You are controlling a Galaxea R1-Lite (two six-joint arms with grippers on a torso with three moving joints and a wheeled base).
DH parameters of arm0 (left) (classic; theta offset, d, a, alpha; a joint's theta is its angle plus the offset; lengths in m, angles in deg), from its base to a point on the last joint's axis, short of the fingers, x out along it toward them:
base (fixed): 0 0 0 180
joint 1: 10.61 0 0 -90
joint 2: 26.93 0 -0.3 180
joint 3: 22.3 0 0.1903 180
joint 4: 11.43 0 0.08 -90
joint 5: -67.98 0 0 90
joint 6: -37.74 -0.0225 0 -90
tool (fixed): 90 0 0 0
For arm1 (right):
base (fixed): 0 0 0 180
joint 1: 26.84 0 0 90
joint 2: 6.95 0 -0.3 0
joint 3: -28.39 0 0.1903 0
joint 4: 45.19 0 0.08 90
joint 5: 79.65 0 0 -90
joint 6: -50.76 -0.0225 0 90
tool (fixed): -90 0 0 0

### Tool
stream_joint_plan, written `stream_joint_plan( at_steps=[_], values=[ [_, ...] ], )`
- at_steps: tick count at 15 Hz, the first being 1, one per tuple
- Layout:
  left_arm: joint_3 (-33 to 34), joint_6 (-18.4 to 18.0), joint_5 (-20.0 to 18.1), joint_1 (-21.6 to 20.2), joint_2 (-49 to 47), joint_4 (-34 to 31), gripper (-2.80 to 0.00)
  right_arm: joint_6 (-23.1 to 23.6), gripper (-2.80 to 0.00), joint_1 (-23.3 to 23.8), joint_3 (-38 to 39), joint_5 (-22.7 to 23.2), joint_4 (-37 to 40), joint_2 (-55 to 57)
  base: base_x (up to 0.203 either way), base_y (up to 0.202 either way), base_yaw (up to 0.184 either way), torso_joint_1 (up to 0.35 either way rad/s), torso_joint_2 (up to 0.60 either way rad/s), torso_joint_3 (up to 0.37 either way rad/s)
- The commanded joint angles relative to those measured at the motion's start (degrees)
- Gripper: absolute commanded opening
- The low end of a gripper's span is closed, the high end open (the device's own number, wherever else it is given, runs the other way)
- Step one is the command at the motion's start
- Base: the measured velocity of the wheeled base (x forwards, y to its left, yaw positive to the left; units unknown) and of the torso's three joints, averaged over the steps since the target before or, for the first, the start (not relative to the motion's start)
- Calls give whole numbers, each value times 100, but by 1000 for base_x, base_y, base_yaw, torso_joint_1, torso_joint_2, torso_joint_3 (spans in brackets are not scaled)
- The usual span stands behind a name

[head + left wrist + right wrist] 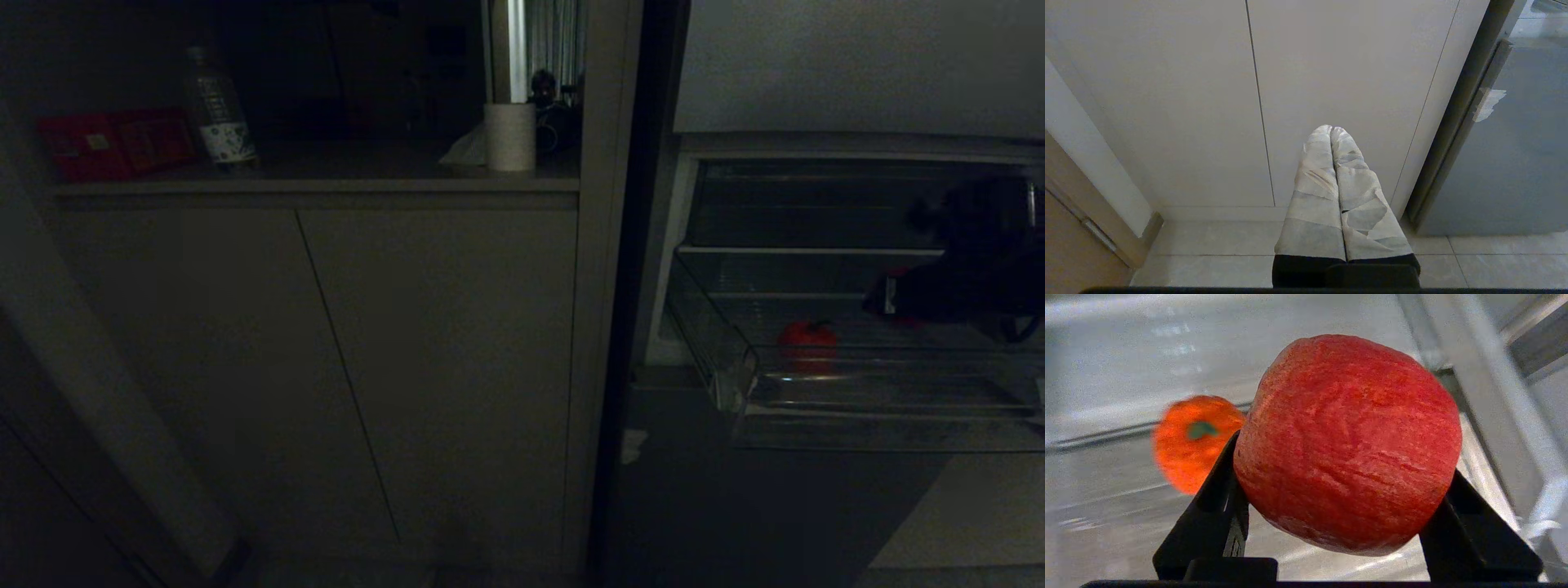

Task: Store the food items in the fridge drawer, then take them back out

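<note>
Right pincer (1345, 522): clamped on a red apple (1349, 443), one black finger on each side of it, over the floor of the drawer (816, 392).
Right arm: a dark shape reaching into the open fridge (816, 204) from the right, above the drawer.
Apple: lifted in the pincer, inside the drawer's span; in the head view the arm hides it.
Second fruit (807, 341): orange-red, round, with a green stem; it lies in the drawer, beyond the apple and apart from it.
Drawer: clear plastic, pulled out of the fridge, its front lip toward the robot.
Left pincer (1332, 130): fingers together, tape-wrapped, holding nothing, low before the pale cabinet (1331, 81) beside the fridge.
Bench (326, 175): atop the cabinet, left of the fridge, carrying a bottle (219, 110), red packs (114, 143) and a paper roll (510, 136).
</note>
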Motion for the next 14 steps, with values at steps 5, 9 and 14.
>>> stream_joint_plan(
  at_steps=[5,9,14],
  values=[
    [0,2,2,-2,-9,-3,-280,-5,-280,69,-313,49,-5,907,0,0,0,0,0,0],
    [0,2,2,-2,-9,-3,-280,-17,0,71,-358,52,-228,1171,0,0,0,0,0,0],
    [0,2,2,-2,-9,-3,-280,-38,0,77,-324,58,-374,845,0,0,0,0,0,0]
  ],
)
